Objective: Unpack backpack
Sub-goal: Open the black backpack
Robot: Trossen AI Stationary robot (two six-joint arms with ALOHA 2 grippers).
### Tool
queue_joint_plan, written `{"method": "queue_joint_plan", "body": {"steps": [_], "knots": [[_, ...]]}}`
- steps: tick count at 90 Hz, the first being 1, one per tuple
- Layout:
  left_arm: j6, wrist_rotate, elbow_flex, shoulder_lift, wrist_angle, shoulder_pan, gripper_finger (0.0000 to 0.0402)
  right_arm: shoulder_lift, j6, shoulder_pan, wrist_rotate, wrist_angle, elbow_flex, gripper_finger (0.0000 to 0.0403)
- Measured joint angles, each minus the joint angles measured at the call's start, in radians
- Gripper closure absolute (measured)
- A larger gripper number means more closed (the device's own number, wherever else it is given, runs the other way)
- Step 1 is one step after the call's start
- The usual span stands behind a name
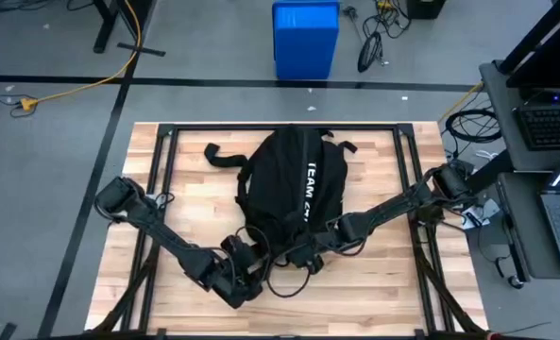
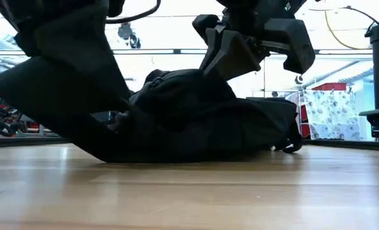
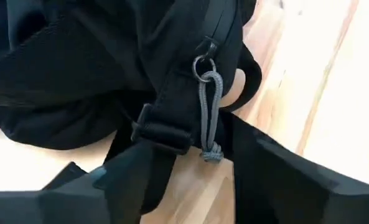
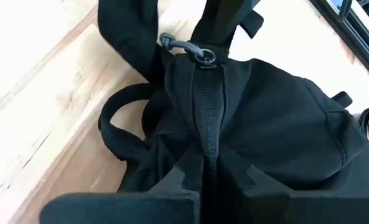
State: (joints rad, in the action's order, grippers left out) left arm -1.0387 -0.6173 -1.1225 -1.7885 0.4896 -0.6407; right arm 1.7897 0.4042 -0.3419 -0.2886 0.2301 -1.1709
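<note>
The black backpack (image 1: 294, 184) lies flat in the middle of the wooden table, white lettering up, straps (image 1: 223, 153) spread toward the far left. My left gripper (image 3: 203, 180) is at the backpack's near left corner. It is open, and the knotted end of a grey zipper cord (image 3: 209, 112) hangs between its fingertips. My right gripper (image 4: 210, 180) is at the backpack's near end, shut on a ridge of its fabric. My right gripper pinches a raised ridge of black fabric along the zipper line (image 4: 208, 143) between its two fingers. The fingers slant down from the table's right side and lie along the ridge. The backpack (image 2: 202, 121) rests on the table.
A dark metal frame (image 1: 280, 129) runs around the table top. A blue bin (image 1: 305, 38) stands on the floor beyond the far edge. A desk with a laptop (image 1: 553, 189) stands to the right. Bare wood (image 1: 355, 302) lies along the near edge.
</note>
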Motion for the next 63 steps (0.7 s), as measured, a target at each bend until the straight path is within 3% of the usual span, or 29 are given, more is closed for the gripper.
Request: {"method": "queue_joint_plan", "body": {"steps": [19, 29, 45, 54, 63], "knots": [[-0.004, -0.001, -0.044, 0.034, 0.197, -0.011, 0.0105, 0.0, 0.0, 0.001, 0.0, 0.02, -0.001, 0.0403], [-0.003, -0.062, -0.04, 0.034, 0.292, -0.017, 0.0104, 0.0, 0.0, 0.001, 0.0, 0.025, -0.001, 0.0403], [0.048, -0.14, -0.028, 0.003, 0.233, -0.016, 0.0104, 0.0, -0.014, 0.002, 0.001, 0.029, -0.001, 0.0403], [0.137, -0.226, -0.028, -0.022, 0.164, -0.027, 0.0104, 0.0, -0.018, 0.007, 0.009, 0.035, -0.001, 0.0403], [0.246, -0.245, -0.028, -0.055, 0.098, -0.029, 0.0104, 0.0, -0.026, 0.014, 0.032, 0.036, -0.001, 0.0403]]}}
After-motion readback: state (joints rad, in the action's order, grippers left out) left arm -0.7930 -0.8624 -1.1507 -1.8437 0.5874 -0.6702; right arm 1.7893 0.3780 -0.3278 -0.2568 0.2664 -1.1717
